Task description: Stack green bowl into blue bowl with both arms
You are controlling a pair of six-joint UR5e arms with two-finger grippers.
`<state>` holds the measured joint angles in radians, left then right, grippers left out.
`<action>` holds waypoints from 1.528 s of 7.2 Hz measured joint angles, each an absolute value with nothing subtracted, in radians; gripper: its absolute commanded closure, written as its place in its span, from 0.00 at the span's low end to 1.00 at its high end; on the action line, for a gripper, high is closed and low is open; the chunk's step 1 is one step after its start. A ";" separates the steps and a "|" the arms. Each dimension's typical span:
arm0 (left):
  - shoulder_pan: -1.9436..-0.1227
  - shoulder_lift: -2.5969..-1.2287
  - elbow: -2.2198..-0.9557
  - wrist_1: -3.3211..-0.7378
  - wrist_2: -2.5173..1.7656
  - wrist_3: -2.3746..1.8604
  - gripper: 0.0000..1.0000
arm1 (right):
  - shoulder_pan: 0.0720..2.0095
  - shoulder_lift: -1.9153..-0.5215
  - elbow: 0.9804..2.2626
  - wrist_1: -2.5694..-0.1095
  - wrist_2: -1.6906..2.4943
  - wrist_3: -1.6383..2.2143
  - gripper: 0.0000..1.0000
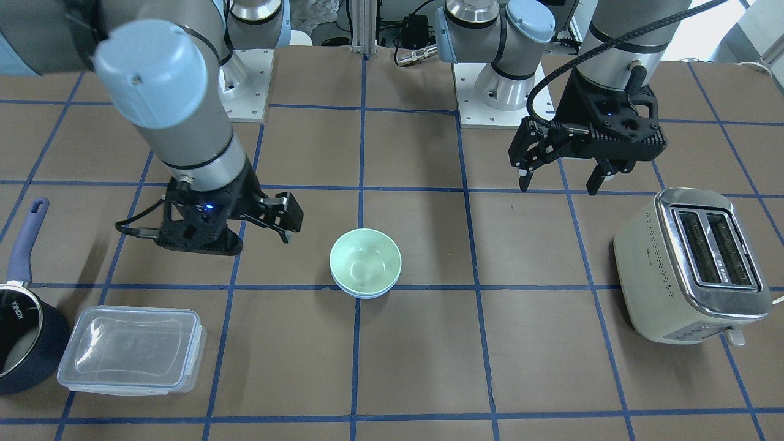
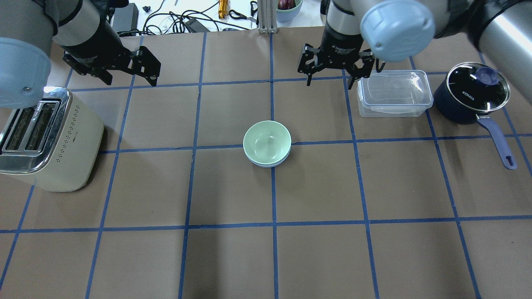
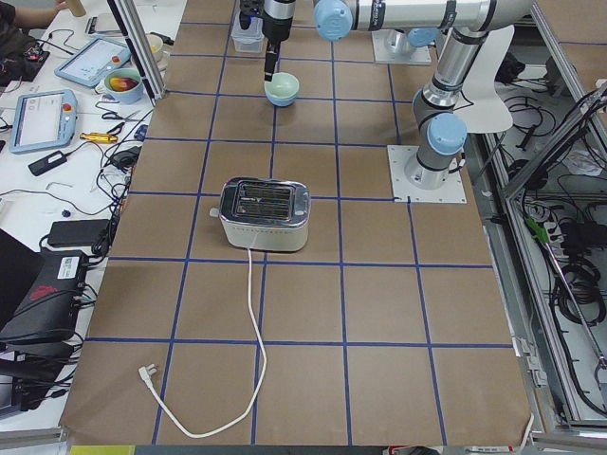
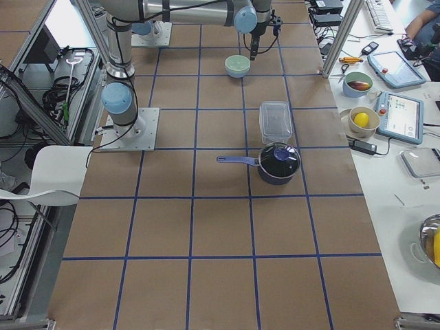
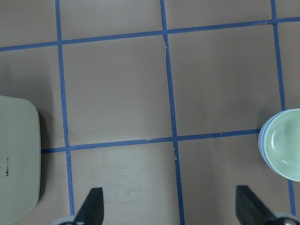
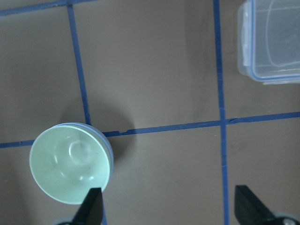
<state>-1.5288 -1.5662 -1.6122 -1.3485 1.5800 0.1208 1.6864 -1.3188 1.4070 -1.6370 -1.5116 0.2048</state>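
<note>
The left gripper (image 1: 558, 182) has its two black fingers spread wide with nothing between them, and its wrist view shows both fingertips (image 5: 93, 206) apart over bare tabletop; the right gripper (image 2: 330, 83) likewise stands wide open and empty, its fingertips (image 6: 248, 206) apart in its own wrist view, where the bowls and part of a plastic container also show. Both grippers hover above the table on the operators' side of the bowls, pointing down, and neither touches anything. Between them, near the middle of the table, the small round glossy pale green bowl (image 2: 266, 141) sits upright, nested inside the small round glossy pale blue bowl (image 2: 268, 165), of which only a thin rim shows beneath the green one; the pair rests on a crossing of tape lines, well apart from either gripper. Just beside the right gripper lies a clear rectangular plastic container (image 2: 392, 93) with a snap-on lid, and next to that a dark navy saucepan (image 2: 471, 93) with a glass lid and a long blue handle. Near the left gripper stands a cream two-slot toaster (image 1: 692, 263) with a chrome top. All of it rests on the brown paper-covered table (image 2: 232, 257) marked into squares by blue tape
</note>
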 measured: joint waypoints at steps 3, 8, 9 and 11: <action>-1.529 -1.566 -1.612 -1.348 1.579 0.120 0.00 | 1.589 -1.443 1.407 -1.476 -1.549 -0.020 0.00; -1.529 -1.566 -1.612 -1.348 1.578 0.120 0.00 | 1.562 -1.526 1.492 -1.481 -1.581 -0.059 0.00; -1.529 -1.566 -1.612 -1.348 1.578 0.120 0.00 | 1.562 -1.527 1.492 -1.482 -1.581 -0.058 0.00; -1.529 -1.566 -1.612 -1.348 1.578 0.120 0.00 | 1.563 -1.528 1.492 -1.483 -1.581 -0.054 0.00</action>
